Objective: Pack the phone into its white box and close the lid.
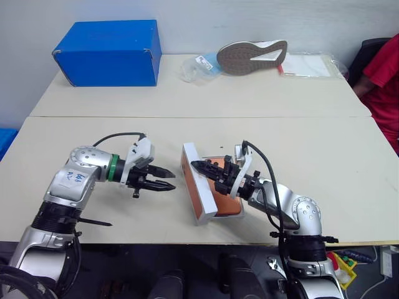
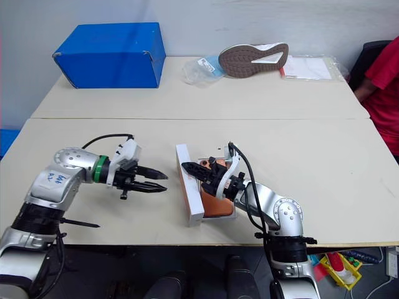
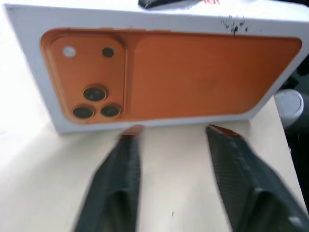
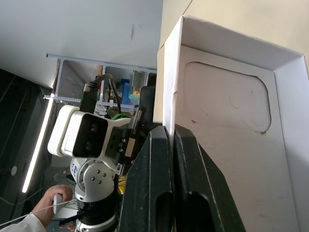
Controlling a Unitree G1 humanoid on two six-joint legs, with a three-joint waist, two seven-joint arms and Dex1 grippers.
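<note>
**A:** Right hand clenched on the lid, a thin pinch on its upper wall. Lid stands tipped on its long edge, printed orange face toward the left hand.

**B:** Why tipped?

**A:** Probably to swing it down over the white box right beside it. Phone lies there, under the right hand.

**B:** Left hand?

**A:** Released, grasping nothing, fingers apart. Just beside the printed face, not touching. Likely there to steady the lid on the counter.

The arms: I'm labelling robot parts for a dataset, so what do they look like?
Both are silver-grey jointed metal with looping black cables. The left arm has a green ring and blue handwriting. Each white wrist housing ends in a black two-fingered tool: left tool, right tool.
</note>
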